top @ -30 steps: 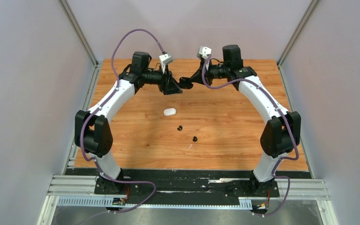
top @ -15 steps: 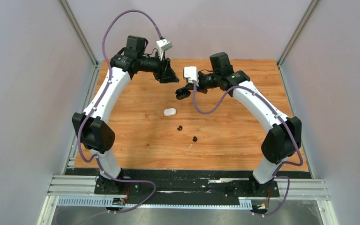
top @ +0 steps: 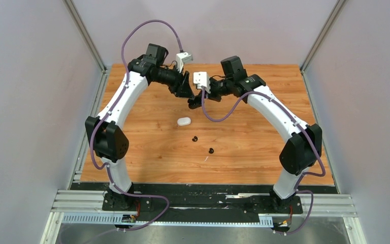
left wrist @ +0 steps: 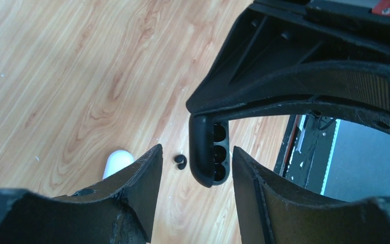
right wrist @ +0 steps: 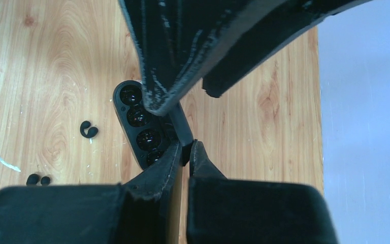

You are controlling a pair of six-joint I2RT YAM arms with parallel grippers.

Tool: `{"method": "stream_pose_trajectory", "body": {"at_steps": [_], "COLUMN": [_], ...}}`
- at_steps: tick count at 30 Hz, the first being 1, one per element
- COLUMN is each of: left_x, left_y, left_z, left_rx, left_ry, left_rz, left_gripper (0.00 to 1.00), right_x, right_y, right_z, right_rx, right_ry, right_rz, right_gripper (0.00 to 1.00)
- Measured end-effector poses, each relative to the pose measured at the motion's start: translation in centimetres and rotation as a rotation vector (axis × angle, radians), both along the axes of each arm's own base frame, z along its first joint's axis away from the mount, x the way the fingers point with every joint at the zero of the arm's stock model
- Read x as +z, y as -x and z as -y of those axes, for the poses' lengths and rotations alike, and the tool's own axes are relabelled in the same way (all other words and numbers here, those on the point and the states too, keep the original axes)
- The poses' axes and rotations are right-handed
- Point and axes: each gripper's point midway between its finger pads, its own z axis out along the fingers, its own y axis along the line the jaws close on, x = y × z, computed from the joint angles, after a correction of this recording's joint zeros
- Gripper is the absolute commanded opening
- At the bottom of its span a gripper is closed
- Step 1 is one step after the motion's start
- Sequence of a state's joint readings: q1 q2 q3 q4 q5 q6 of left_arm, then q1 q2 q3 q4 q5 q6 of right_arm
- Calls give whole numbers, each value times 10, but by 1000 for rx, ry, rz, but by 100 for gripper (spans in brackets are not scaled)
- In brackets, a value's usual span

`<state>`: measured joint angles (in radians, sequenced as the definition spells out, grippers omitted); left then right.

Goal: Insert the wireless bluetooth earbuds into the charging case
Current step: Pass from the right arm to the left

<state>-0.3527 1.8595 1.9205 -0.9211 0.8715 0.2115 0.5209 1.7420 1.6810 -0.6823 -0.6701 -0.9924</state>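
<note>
Your wood-grain worktop (top: 254,137), a thin white sliver (top: 206,158) lying on it toward the near side, pale grey enclosure walls (top: 25,101) on three sides, aluminium corner posts (top: 85,35), black base plate (top: 203,190) and aluminium rail (top: 76,202) along the near edge.

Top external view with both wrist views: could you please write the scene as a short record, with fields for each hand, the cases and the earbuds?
left hand: open, one finger on each side of the black case; contact unclear
right hand: shut on black case
black case: open, round sockets showing, held above the table
white case: lying on table, apart from both hands
black earbuds: two, loose on table, nearer the bases than white case
</note>
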Motion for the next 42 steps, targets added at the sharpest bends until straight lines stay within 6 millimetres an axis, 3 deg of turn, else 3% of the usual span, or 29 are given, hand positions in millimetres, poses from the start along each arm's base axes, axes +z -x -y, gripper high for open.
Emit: {"method": "stream_pose_trajectory", "body": {"at_steps": [5,17,21,33,42], "left_x": [-6,-9,-15,-15,-16], "left_y": [6,-1,0,-2,1], "left_z": [-1,7,10,11,9], "left_rx": [-17,-38,-50,-52,-59], "left_ry": [-26,1,11,17,2], "left_rz": [-7,35,31,47,53], "left_gripper": [59,45,39,48,45], "right_x": [-2,13,8,7,7], "right_y": [-3,0,1,2,2], "right_z": [-2,-8,-9,-10,-10], "right_rx": [-19,-54,-66,-67,-63], "right_ry": [-1,-57,-58,-63,-66], "right_rz": [-22,-104,-137,-153,-156], "right_gripper": [0,0,0,0,0]}}
